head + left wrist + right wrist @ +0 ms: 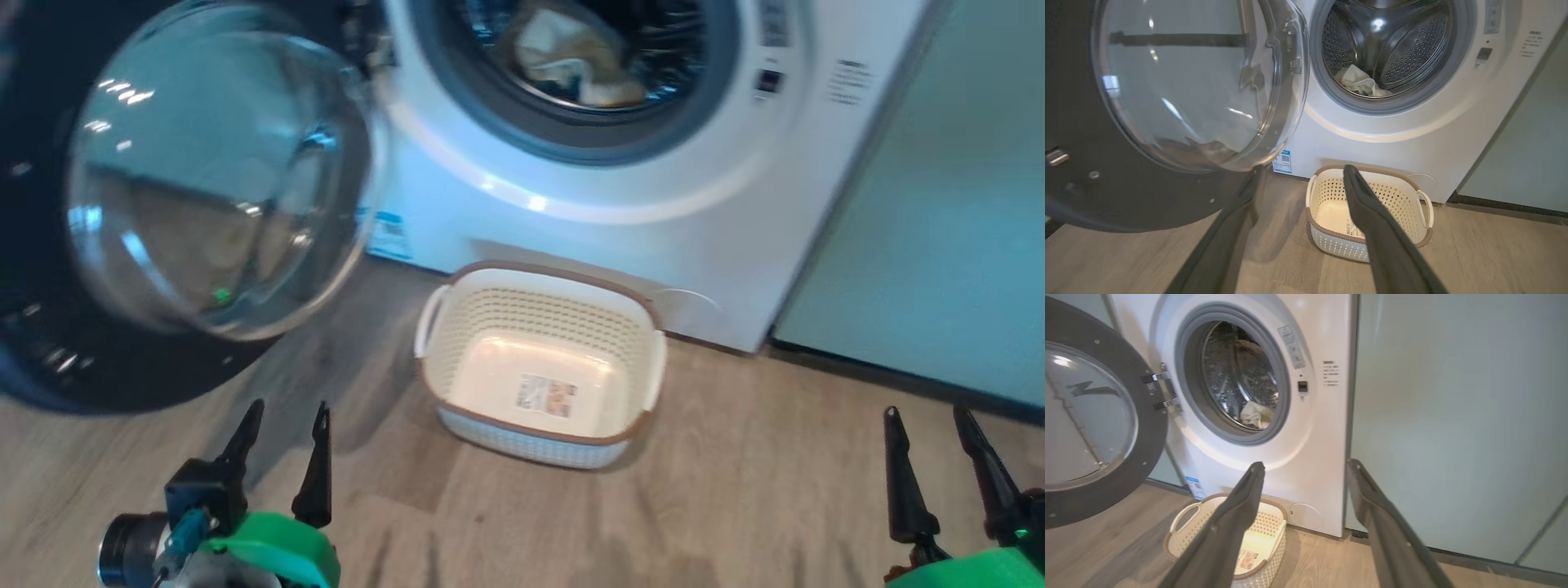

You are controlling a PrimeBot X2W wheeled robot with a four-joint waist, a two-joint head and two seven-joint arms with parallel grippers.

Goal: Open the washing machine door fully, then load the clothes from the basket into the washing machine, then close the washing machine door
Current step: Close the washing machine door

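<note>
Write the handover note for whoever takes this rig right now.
Left tool: open, empty, low beside the washing machine door.
Right tool: open, empty, low at the right.
Door: swung open to the left.
Clothes: inside the washing machine.
Basket: empty, on the floor in front of the machine.
Done: door opened, clothes loaded.
Left: close the door.

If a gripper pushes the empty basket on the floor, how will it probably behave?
The basket is empty, perforated plastic, so probably light. On the smooth wood floor it would likely slide. A push high on its rim might tip it, as nothing weighs it down.
</note>
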